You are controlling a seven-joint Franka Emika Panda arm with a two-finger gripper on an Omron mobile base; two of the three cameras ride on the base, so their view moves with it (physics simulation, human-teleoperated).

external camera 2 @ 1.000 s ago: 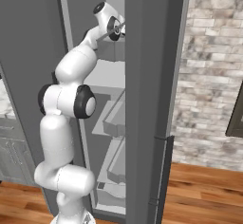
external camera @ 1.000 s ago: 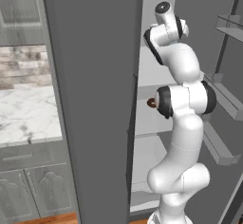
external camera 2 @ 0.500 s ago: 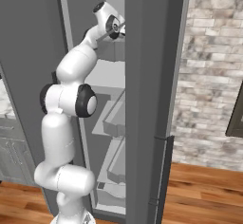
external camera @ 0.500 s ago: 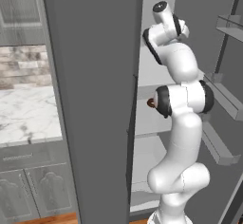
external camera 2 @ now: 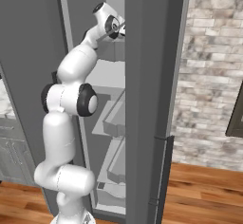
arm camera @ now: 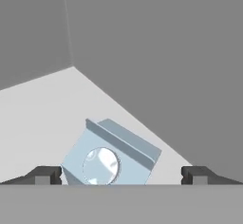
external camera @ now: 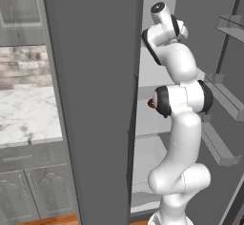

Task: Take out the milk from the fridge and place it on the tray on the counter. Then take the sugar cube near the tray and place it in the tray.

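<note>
Rendered frames: even, diffuse lighting, no glare or blur. Soft shading inside the fridge point(external camera: 95, 100); edges sharp, undistorted throughout.

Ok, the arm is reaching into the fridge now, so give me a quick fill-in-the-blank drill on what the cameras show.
1. In the hand view, the gripper has its jaws ____.
2. The milk sits between the two dark ____, not yet clamped.
3. The milk's gabled top is pale ____.
4. The arm reaches into the ____, whose door stands open.

Missing words: open; fingertips; blue; fridge
</note>
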